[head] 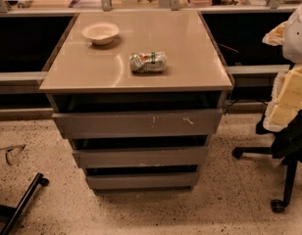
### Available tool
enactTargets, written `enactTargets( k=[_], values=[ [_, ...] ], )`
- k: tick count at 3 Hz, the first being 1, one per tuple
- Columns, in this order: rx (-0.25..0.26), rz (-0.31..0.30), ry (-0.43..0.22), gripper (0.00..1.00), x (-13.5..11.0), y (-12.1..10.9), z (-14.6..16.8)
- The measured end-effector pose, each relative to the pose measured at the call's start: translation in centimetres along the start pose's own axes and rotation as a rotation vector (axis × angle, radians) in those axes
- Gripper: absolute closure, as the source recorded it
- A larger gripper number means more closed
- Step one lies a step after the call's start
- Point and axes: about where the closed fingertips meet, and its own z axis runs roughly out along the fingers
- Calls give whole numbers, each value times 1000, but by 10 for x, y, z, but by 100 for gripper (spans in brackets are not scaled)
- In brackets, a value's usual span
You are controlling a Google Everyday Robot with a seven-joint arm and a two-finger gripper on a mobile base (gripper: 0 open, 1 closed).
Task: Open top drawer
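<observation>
The top drawer [136,123] is the widest of three flat grey fronts on the cabinet in the middle of the camera view, just under the beige top [190,67]. Small white scratch marks show right of its centre. A dark gap runs between it and the cabinet top. Two narrower grey fronts, the middle [140,156] and the bottom [142,180], sit below it. My gripper shows at the right edge of this view. A white rounded shape [299,31] at the right edge is part of my arm.
A white bowl [99,32] and a crumpled shiny packet [148,61] lie on the cabinet top. An office chair [288,151] stands close at the right. A black bar [21,202] lies on the speckled floor at the lower left. A counter runs behind.
</observation>
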Motion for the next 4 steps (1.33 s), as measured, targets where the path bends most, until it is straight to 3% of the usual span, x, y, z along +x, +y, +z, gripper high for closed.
enactTargets(
  k=[1,2,3,4],
  values=[
    [0,0,0,0,0,0,0],
    [17,35,-58,0,6,-3,18],
    [2,142,-191,0,19,-5,71],
    [64,157,-227,0,13,-21,68]
  ],
)
